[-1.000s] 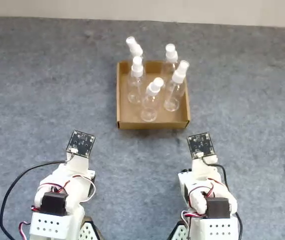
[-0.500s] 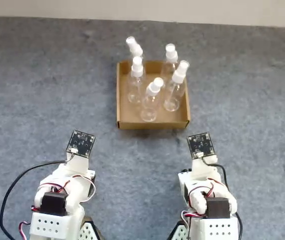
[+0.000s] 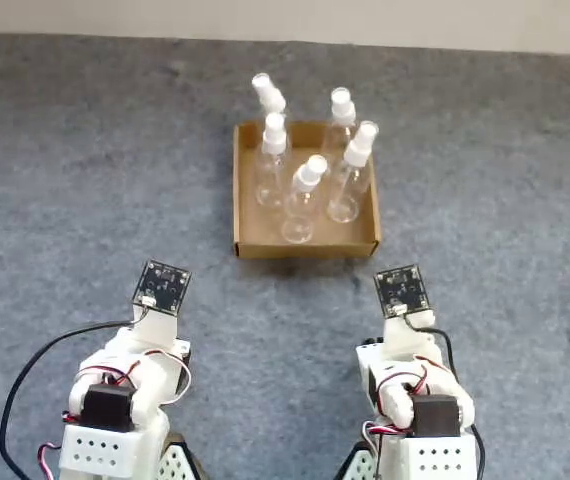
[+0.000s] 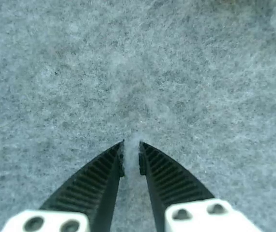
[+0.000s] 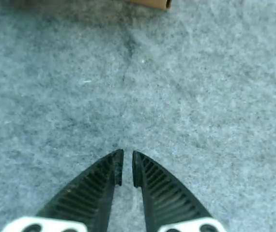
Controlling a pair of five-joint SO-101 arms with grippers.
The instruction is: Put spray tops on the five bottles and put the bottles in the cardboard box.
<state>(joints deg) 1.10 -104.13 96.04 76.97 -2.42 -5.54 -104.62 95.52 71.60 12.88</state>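
- My L gripper (image 4: pixel 130 157): the two black ridged fingers (image 4: pixel 101 179) are almost together, w/ just a thin slit at the tips. Nothing is in it.
- My R gripper (image 5: pixel 127 166): same thing. The tips nearly touch, there's a thin slit, and it holds nothing.
- Both hang over the gray fuzzy mat (image 3: pixel 85 180).
- In the high view my L arm (image 3: pixel 130 385) & R arm (image 3: pixel 415 390) sit at the near edge, well apart from the cardboard box (image 3: pixel 305 247).
- The box is brown, low & open on top. It sits on the mat out ahead of me, about between my two arms. A corner of it (image 5: pixel 150 3) peeks in at the edge of my R wrist view.
- Five bottles (image 3: pixel 270 178) stand close together at the box. They're clear, round & slim, and all are about upright.
- Each bottle has one of the white spray tops (image 3: pixel 362 140) on it.
- Front bottle (image 3: pixel 298 215): in the box, nearest to me, about mid box.
- R-side bottle (image 3: pixel 346 195): in the box by the R wall, just beside the front one.
- Back-R bottle (image 3: pixel 338 130): at the far wall.
- Back-L bottle, w/ its white top (image 3: pixel 268 93) farthest from me: its bottom is hidden behind another bottle, so I can't tell if it's inside the box.
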